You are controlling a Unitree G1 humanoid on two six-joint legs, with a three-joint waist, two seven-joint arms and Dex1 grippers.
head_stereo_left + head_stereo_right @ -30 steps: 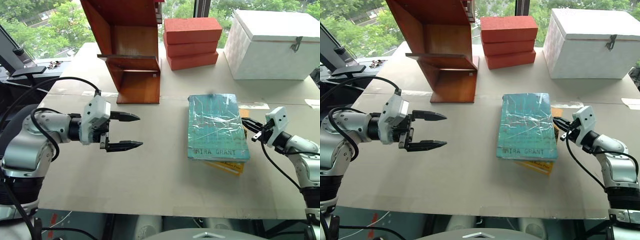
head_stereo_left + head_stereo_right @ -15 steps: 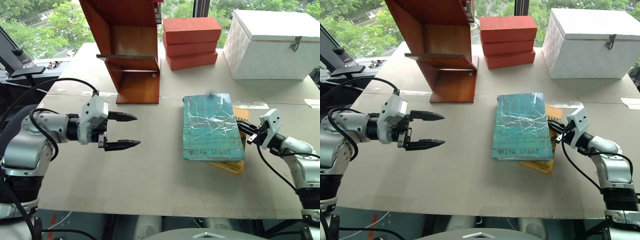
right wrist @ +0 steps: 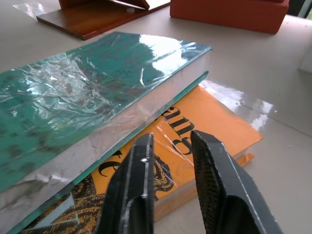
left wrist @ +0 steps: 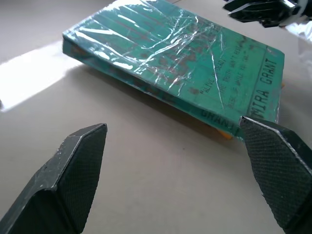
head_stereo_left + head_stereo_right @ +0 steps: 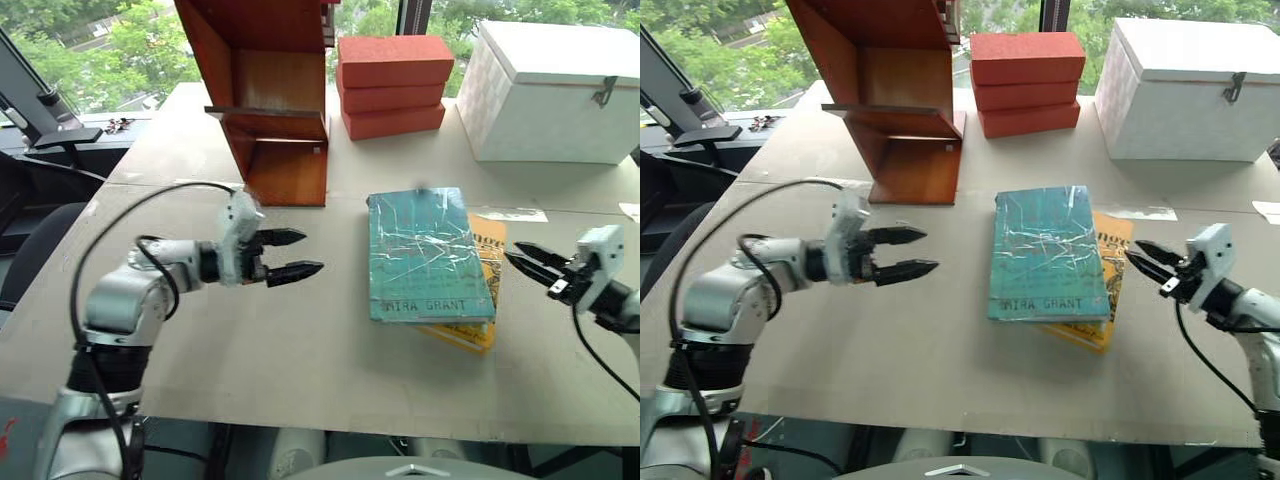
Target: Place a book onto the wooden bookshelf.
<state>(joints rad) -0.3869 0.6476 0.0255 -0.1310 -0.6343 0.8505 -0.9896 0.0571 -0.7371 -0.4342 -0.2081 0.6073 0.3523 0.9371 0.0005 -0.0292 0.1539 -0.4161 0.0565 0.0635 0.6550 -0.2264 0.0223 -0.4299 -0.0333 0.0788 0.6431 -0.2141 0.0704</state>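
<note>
The wooden bookshelf (image 5: 268,95) stands at the far left of the table (image 5: 330,370), well apart from the book (image 5: 427,254), which lies flat right of centre on top of a yellow-orange book (image 5: 482,290). The teal book's long axis runs near to far, spine side toward my left. It sits between my two claws: my left gripper (image 5: 292,254) points at it from the left with jaws spread wide and nothing in them, and my right gripper (image 5: 534,265) is just off its right edge, jaws a little apart and empty. I judge the right claw the nearer one, though the left faces the spine squarely. The cover reads "MIRA GRANT" along its near end; smaller lines on the cover are too fine to read. The orange cover's black lettering is partly hidden.
</note>
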